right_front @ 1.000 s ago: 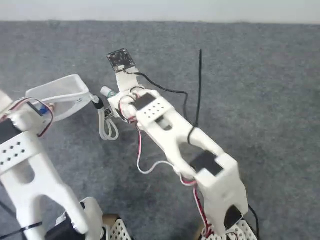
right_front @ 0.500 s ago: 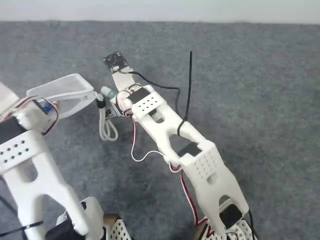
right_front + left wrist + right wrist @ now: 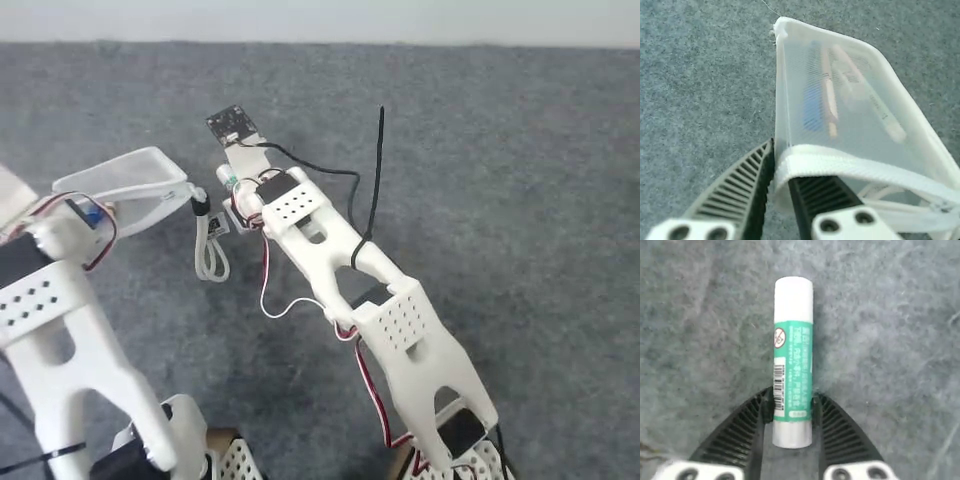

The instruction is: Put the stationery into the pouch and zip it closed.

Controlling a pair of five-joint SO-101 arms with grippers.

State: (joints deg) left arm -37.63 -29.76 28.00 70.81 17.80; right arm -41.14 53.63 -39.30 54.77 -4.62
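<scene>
Bright, diffuse light falls from above on the grey desk (image 3: pixel 520 200). The shadows beneath the white arms (image 3: pixel 330 240) are faint and soft-edged, and the plastic shells are bright with no hard glare. In the left wrist view, light passes through the translucent pouch (image 3: pixel 850 100), so its contents show as muted shapes. The glue stick (image 3: pixel 793 360) is evenly lit, its white cap nearly washed out.
</scene>
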